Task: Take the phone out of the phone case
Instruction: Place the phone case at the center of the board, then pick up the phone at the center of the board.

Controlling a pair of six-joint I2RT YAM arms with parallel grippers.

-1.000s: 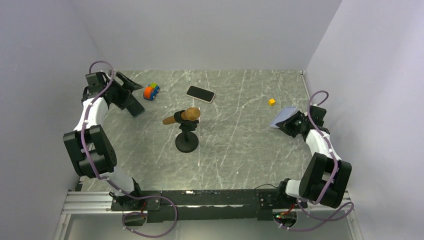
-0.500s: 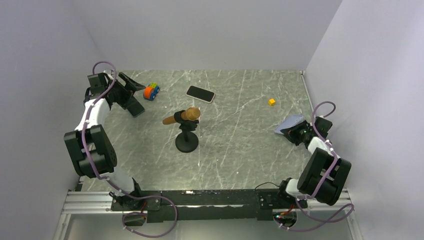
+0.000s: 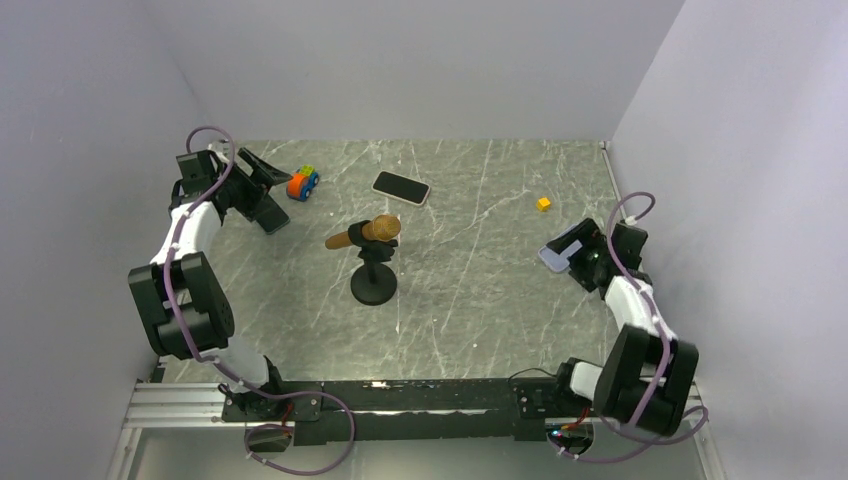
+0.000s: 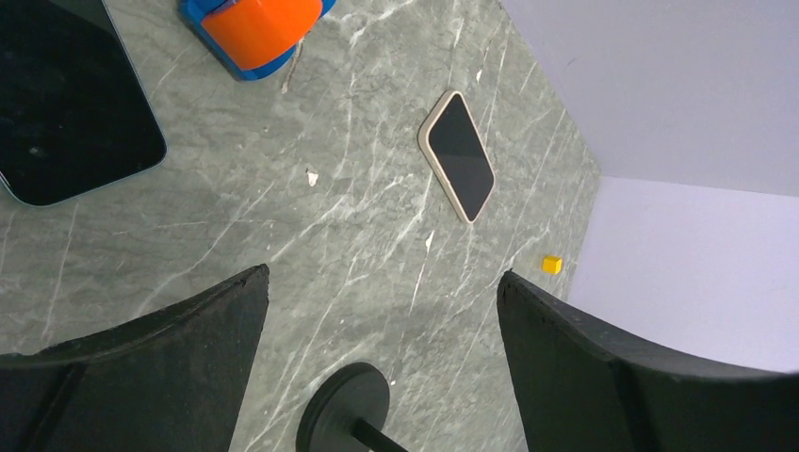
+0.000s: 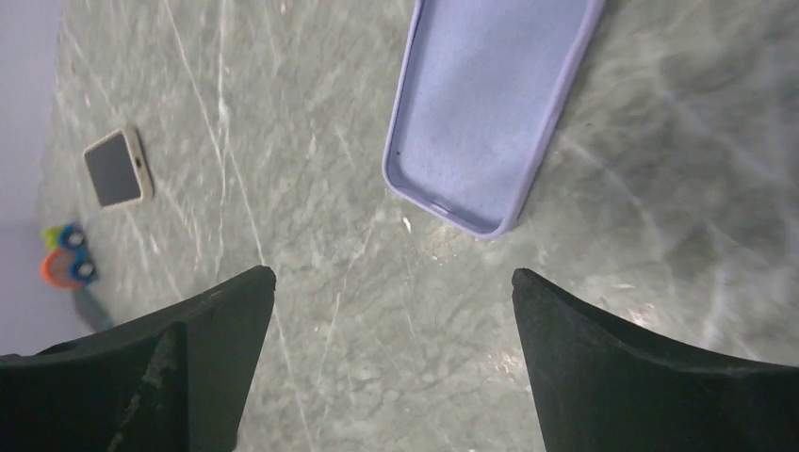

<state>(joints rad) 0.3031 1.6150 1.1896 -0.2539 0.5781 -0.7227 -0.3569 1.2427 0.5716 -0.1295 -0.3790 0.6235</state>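
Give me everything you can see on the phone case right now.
The phone case is a lavender, matte, silicone-looking shell, empty, its hollow side facing up. It lies on the marble table at the right side, its far end cropped in the wrist view. The open right gripper hovers above without touching it.

Phone case point(image 5: 495, 104), just ahead of the right fingers point(image 5: 603, 377): lilac, matt, a soft rubbery look inside, finely specked. The fingers themselves are matt black, grainy plastic. Table point(image 5: 377, 377) looks like veined stone, smooth with a faint sheen. Ahead-left of the left fingers point(image 4: 612, 377), the phone point(image 4: 66, 104) has glossy black glass, and the toy point(image 4: 254, 28) is shiny, smooth plastic.
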